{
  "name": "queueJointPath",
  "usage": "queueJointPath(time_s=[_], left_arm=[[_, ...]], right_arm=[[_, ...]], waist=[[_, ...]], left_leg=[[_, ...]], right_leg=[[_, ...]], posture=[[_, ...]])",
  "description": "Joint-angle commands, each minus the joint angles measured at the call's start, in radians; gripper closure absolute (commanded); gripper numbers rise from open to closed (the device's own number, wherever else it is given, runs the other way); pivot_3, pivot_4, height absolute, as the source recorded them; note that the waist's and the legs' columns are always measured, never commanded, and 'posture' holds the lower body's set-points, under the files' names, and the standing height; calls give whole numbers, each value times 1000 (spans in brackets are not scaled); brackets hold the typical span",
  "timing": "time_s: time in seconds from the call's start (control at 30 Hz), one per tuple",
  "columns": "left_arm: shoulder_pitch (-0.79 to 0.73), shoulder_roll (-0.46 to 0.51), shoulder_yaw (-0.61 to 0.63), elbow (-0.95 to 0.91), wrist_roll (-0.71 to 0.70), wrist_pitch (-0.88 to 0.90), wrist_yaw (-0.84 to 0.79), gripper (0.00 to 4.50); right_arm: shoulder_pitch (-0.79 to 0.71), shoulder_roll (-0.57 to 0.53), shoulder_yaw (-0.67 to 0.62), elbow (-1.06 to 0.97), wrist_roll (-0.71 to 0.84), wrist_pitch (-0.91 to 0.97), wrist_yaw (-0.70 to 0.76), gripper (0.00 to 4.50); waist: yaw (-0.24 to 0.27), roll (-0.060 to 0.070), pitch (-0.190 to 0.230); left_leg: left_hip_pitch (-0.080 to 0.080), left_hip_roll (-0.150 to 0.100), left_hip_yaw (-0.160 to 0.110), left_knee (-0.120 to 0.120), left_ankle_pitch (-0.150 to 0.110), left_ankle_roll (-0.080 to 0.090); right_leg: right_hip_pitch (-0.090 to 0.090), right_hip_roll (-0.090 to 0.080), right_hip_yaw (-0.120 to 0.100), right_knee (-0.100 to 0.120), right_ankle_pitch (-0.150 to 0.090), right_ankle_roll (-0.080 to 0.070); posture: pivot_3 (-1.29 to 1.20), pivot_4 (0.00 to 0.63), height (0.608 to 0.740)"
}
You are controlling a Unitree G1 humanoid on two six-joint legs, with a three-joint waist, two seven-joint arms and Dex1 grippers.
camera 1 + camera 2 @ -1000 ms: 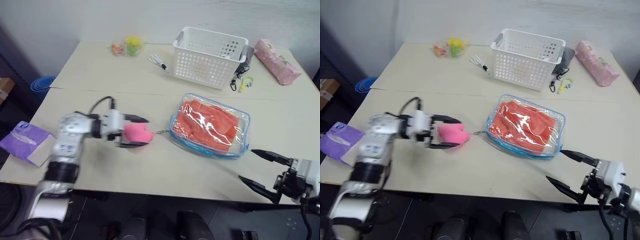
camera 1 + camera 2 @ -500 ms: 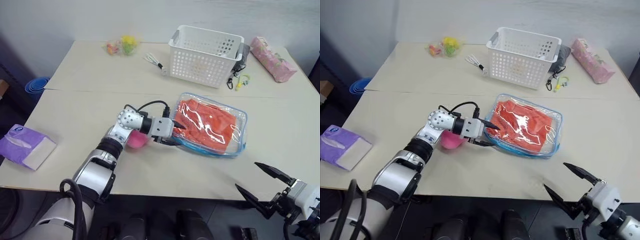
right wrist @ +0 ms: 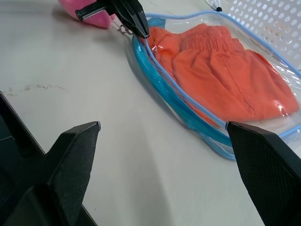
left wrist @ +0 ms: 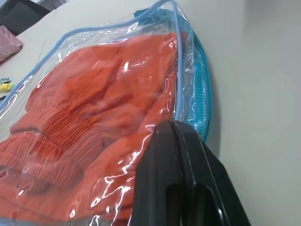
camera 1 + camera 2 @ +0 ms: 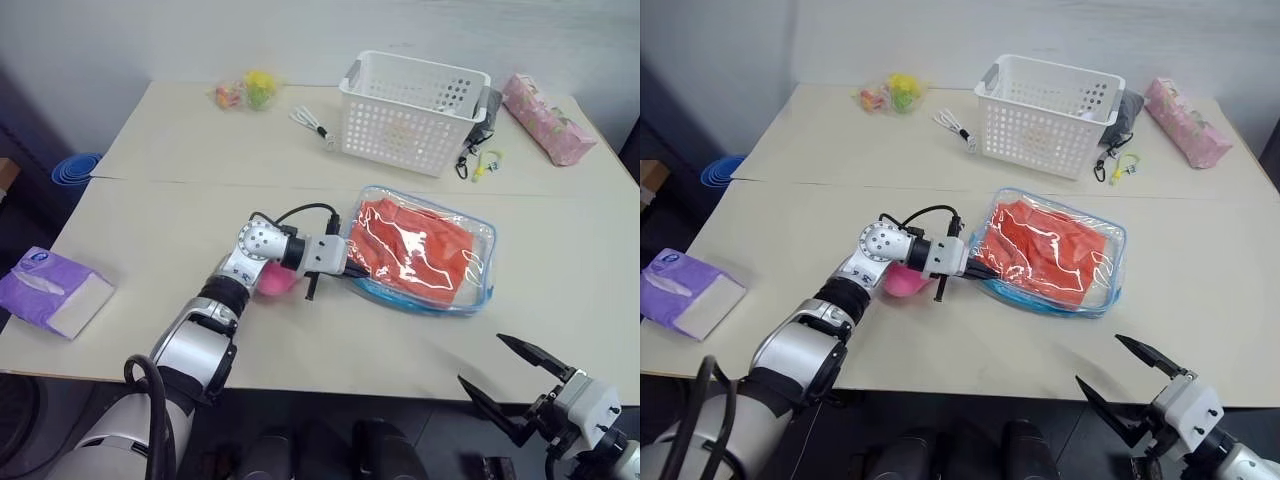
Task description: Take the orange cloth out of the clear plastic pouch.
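With our left pincer [image 5: 347, 272] clenched at the clear blue-edged plastic pouch's [image 5: 470, 272] zipper end to open it, the wrinkled orange cloth [image 5: 415, 248] stays inside; right pincer [image 5: 512, 380] released, well apart.

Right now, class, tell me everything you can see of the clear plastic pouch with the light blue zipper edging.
The clear plastic pouch with light blue zipper edging lies flat on the beige table, in front of the white perforated basket. It is glossy, see-through, rectangular with rounded corners. The wrinkled orange cloth fills it. The left gripper, shut, is at its left end, beside the pink plush.
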Motion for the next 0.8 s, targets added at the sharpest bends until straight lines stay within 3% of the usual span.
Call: queueJointPath(time_s=[0.03, 0.13, 0.37, 0.67, 0.8], left_arm=[[7, 6, 42, -56, -62, 39, -28, 4301], [10, 33, 33, -57, -19, -39, 5, 3703], [-6, 46, -23, 5, 103, -184, 116, 1620], [-58, 2, -52, 75, 180, -194, 248, 1620], [-61, -6, -46, 84, 159, -191, 221, 2412]], right_arm=[[1, -12, 3, -41, 18, 3, -6, 0], [3, -11, 2, -48, 16, 0, -3, 0], [-7, 3, -1, -107, 37, 0, -24, 0], [-37, 3, 35, -136, 44, 33, -62, 0], [-36, 5, 42, -132, 41, 32, -67, 0]], waist=[[0, 0, 0], [0, 0, 0], [2, 0, 0], [2, 0, 0], [1, 0, 0]], left_leg=[[0, 0, 0, 0, 0, 0], [0, 0, 0, 0, 0, 0], [0, 0, 0, 0, 0, 0], [0, -1, 0, 1, 0, 0], [0, -1, 0, 1, 0, 0]], right_leg=[[0, 0, 0, 0, 0, 0], [0, 0, 0, 0, 0, 0], [0, 0, 0, 0, 0, 0], [0, 0, 0, 1, 0, 1], [0, 0, -1, 1, 0, 1]], posture=[[0, 150, 740], [0, 150, 740], [0, 150, 740], [0, 150, 740], [0, 150, 740]])
